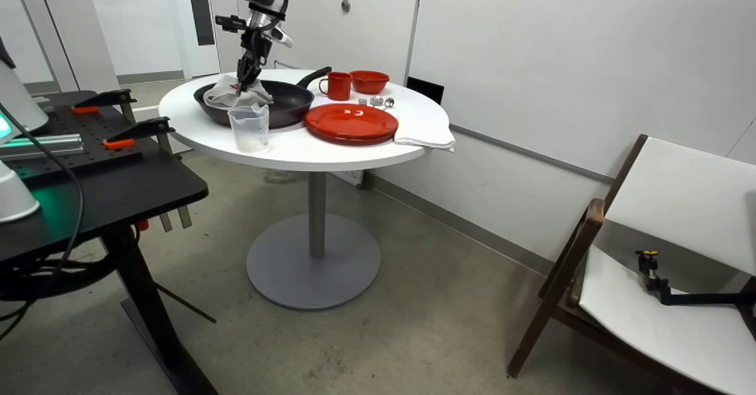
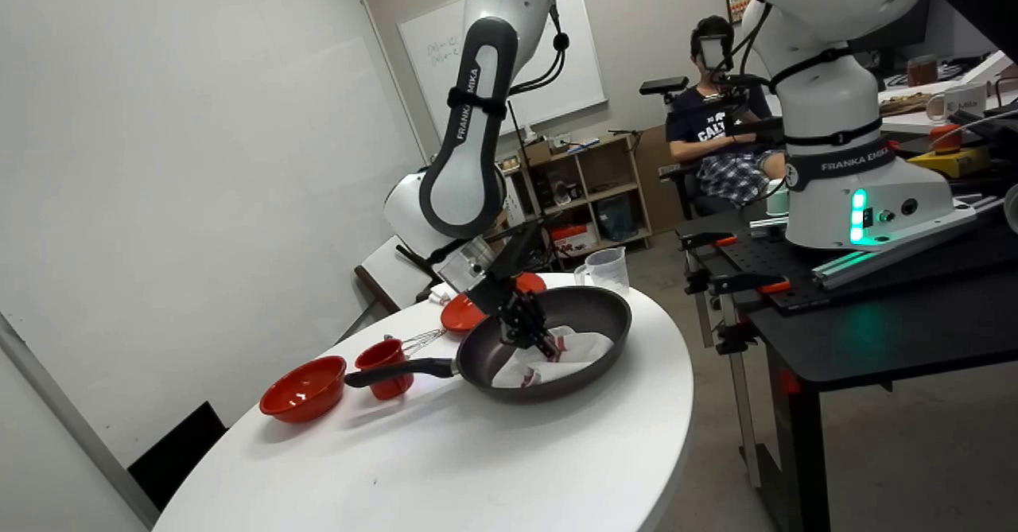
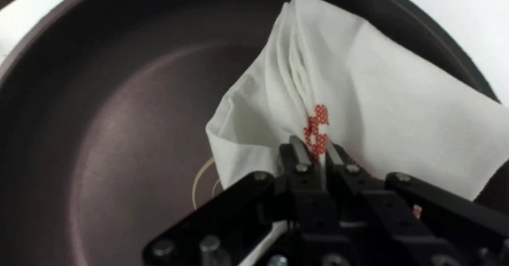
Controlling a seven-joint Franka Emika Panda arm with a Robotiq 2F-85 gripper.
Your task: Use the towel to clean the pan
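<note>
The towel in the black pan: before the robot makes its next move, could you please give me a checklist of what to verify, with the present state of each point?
1. Gripper shut on the towel: ok, a fold with a red pattern is pinched in it.
2. Towel lying in the pan: ok, seen in all three views.
3. Pan upright on the white table: ok.
4. Pan held against sliding: not ok, nothing grips its handle.
5. Handle clear of the red mug: cannot tell, the two overlap in an exterior view.
6. Measuring cup clear of the pan: cannot tell, in an exterior view it stands in front and hides any gap.
</note>
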